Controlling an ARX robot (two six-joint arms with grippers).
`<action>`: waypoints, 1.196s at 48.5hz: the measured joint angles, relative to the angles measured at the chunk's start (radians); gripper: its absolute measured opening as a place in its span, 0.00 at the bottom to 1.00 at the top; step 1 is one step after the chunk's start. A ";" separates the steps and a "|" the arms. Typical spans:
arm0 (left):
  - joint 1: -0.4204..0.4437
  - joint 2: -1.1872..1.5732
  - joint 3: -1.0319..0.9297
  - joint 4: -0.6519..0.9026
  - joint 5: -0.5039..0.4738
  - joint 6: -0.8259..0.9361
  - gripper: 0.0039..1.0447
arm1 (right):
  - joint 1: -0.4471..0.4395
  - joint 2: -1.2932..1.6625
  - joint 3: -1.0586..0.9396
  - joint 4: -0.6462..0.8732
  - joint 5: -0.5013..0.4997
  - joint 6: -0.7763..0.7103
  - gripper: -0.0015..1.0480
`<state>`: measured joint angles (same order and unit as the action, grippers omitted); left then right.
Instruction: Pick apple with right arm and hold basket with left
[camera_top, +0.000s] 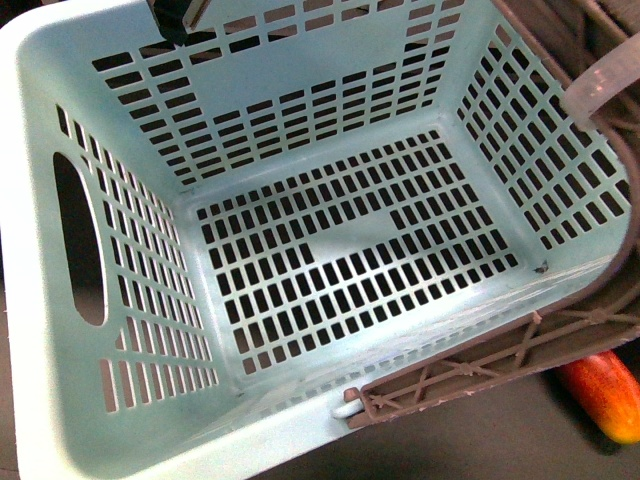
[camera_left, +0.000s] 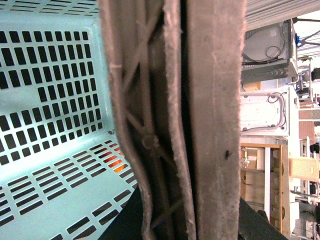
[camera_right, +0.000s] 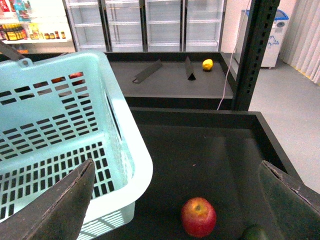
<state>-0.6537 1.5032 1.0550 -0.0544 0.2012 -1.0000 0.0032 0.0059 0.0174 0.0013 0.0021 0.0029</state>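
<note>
The light turquoise basket fills the front view, and nothing lies on its slotted floor. In the left wrist view my left gripper is shut on the basket's brown latticed handle, with the wide pad pressed against it. The red apple lies on the dark bin floor just beside the basket's rim. My right gripper hovers above it, open wide, with the apple showing between the two fingers. The apple is out of the front view.
An oblong red-to-yellow fruit lies outside the basket near its brown handle. A dark green fruit sits close to the apple. A black post rises behind the bin, and a lemon lies on the far shelf.
</note>
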 joint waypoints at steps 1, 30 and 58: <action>-0.003 0.000 0.003 0.000 -0.002 0.003 0.17 | 0.000 0.000 0.000 0.000 0.000 0.000 0.92; -0.014 0.000 0.019 0.002 -0.021 0.016 0.17 | 0.000 0.000 0.000 0.000 0.000 0.000 0.92; -0.016 0.000 0.022 0.002 -0.019 0.018 0.17 | -0.212 0.403 0.195 -0.291 -0.032 0.427 0.92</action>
<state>-0.6697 1.5032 1.0767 -0.0528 0.1825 -0.9817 -0.2092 0.4088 0.2119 -0.2901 -0.0303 0.4297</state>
